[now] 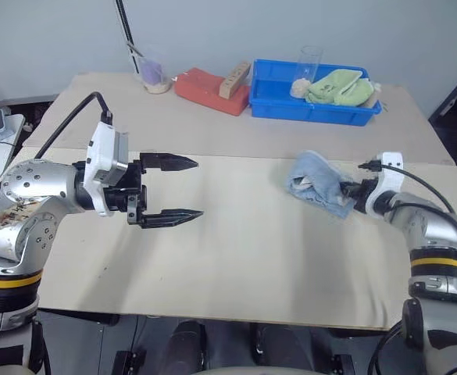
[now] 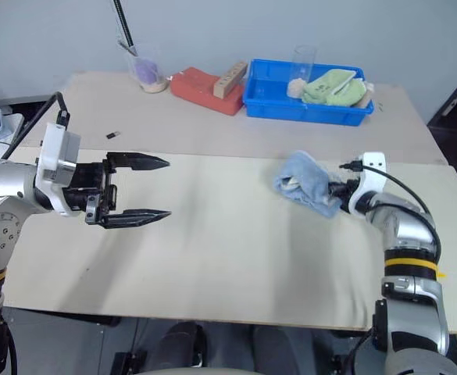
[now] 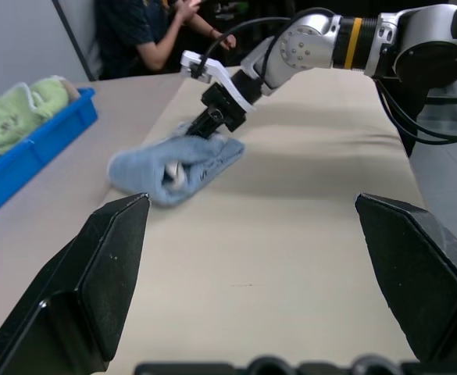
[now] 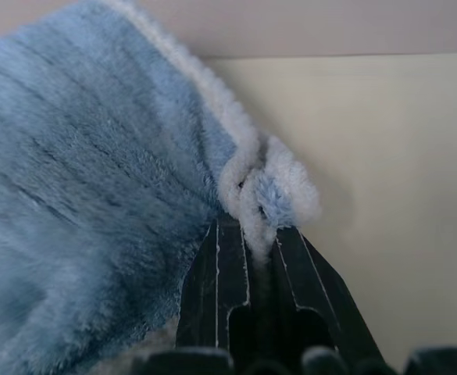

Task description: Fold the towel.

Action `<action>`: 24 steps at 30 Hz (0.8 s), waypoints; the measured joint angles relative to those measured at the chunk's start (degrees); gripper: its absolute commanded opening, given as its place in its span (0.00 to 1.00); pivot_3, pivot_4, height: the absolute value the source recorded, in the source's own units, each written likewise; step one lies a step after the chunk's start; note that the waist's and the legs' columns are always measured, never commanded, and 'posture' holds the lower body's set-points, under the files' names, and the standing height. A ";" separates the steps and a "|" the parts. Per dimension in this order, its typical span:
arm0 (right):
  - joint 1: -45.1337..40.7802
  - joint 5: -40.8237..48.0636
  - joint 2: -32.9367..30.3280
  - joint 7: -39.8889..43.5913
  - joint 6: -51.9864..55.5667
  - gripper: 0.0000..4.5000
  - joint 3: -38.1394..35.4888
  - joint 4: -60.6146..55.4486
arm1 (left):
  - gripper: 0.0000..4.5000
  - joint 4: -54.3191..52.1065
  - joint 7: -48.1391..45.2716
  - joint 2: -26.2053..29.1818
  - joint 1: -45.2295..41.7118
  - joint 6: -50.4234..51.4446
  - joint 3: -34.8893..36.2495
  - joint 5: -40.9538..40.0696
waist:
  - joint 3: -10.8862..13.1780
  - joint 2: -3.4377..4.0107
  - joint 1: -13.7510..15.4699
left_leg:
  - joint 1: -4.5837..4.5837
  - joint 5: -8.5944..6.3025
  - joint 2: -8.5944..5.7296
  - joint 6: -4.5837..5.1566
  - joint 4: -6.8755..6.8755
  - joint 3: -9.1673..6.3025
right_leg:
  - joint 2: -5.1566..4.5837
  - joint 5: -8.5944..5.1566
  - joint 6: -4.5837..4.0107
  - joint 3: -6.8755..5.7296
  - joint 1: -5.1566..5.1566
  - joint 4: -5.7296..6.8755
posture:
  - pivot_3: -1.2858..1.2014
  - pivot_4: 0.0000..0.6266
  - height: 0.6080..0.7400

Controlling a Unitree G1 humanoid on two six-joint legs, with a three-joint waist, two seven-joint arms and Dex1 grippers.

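Silver arms, black fingers, yellow bands

Both arms are rounded silver metal shells with a yellow-and-black band near the elbow. The left gripper has two long, pointed black fingers on a white wrist block (a black cable runs from it). The right gripper has ridged black fingers behind a white wrist collar, also cabled.

— What sits at the back of the bench?
— A blue bin holding a light green cloth and a clear cup. Beside it lies a red block with a wooden piece on top.
— And further left?
— A small cup.
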 measured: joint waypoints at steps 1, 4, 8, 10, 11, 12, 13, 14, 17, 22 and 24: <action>0.00 0.04 0.38 -0.57 0.00 0.36 -0.44 -0.13 | 1.00 0.22 -0.12 0.00 -0.19 -0.11 -0.12 0.07 | 0.00 0.00 -0.11 | 0.01 0.00 0.00 0.00 0.00 -0.01 | 0.01 -0.01 0.01 0.00 0.00 0.00 | 0.52 0.24 0.40; 0.21 0.05 1.23 -1.99 0.01 0.57 -0.83 -1.05 | 1.00 1.74 -0.39 0.00 -0.21 -0.27 -0.20 0.98 | 0.00 0.00 -0.46 | 0.02 0.00 0.00 0.00 0.00 -0.01 | 0.01 -0.02 0.04 -0.01 -0.01 0.02 | 0.52 0.24 0.40; 0.66 -0.05 1.44 -2.78 -0.65 0.89 -0.99 -2.24 | 1.00 2.45 -0.48 0.05 -0.21 -1.05 -0.20 2.38 | 0.00 0.01 -0.61 | -0.02 0.00 -0.01 0.00 0.00 -0.01 | -0.01 -0.01 0.02 0.00 -0.01 -0.01 | 0.52 0.24 0.40; 0.79 0.07 1.44 -2.83 -1.04 0.99 -1.37 -2.93 | 1.00 2.65 -0.42 0.11 -0.12 -1.67 -0.17 3.05 | 0.00 0.01 -0.61 | -0.05 0.00 -0.01 0.00 0.00 -0.01 | -0.02 -0.01 0.02 0.00 -0.04 -0.01 | 0.52 0.24 0.40; 0.79 0.39 1.44 -2.82 -1.13 0.99 -1.76 -3.43 | 1.00 2.67 -0.33 0.12 0.12 -1.82 -0.13 3.33 | 0.00 0.01 -0.60 | -0.05 0.00 -0.01 0.00 0.00 -0.01 | -0.02 -0.01 0.02 0.00 -0.04 -0.01 | 0.52 0.24 0.40; 0.79 0.55 1.44 -2.79 -1.13 0.99 -2.22 -4.12 | 1.00 2.72 -0.19 0.12 0.41 -1.98 -0.08 3.69 | 0.00 0.01 -0.60 | -0.05 0.00 -0.01 0.00 0.00 -0.01 | -0.02 -0.01 0.02 0.00 -0.04 -0.01 | 0.52 0.24 0.40; 0.78 0.67 1.43 -2.76 -1.11 0.99 -2.60 -4.81 | 1.00 2.80 0.09 0.12 0.67 -2.17 0.02 4.26 | 0.00 0.01 -0.60 | -0.05 0.00 -0.01 0.00 0.00 -0.01 | -0.02 -0.01 0.02 0.00 -0.04 -0.01 | 0.52 0.24 0.40; 0.78 1.03 1.43 -2.78 -1.10 0.99 -3.03 -5.54 | 1.00 2.91 0.39 0.13 1.03 -2.37 0.20 4.55 | 0.00 0.01 -0.61 | -0.05 0.00 -0.01 0.00 0.00 -0.01 | -0.02 -0.01 0.02 0.00 -0.05 0.00 | 0.52 0.24 0.40; 0.69 2.84 0.42 -2.27 -0.57 0.99 -3.86 -9.35 | 1.00 3.43 1.60 0.14 1.95 -2.82 1.38 5.48 | 0.01 0.04 -0.60 | -0.09 0.00 -0.01 0.00 0.00 -0.02 | -0.03 -0.01 0.03 0.01 -0.10 0.01 | 0.52 0.24 0.40; 2.73 3.88 -8.86 7.35 -1.91 0.99 -1.78 -18.77 | 1.00 2.95 5.33 3.53 6.13 -1.41 3.68 8.30 | 0.03 0.07 -0.51 | -0.12 0.00 -0.01 0.00 -0.03 -0.07 | -0.04 -0.02 0.04 -0.04 -0.13 -0.06 | 0.52 0.24 0.40; 5.24 3.81 -13.62 13.77 -4.26 0.99 -0.24 -22.75 | 1.00 3.10 7.46 6.33 9.57 -0.05 5.21 11.10 | 0.03 0.07 -0.51 | -0.05 0.00 0.02 0.01 -0.09 -0.09 | -0.04 -0.19 0.33 -0.08 -0.09 -0.10 | 0.52 0.24 0.40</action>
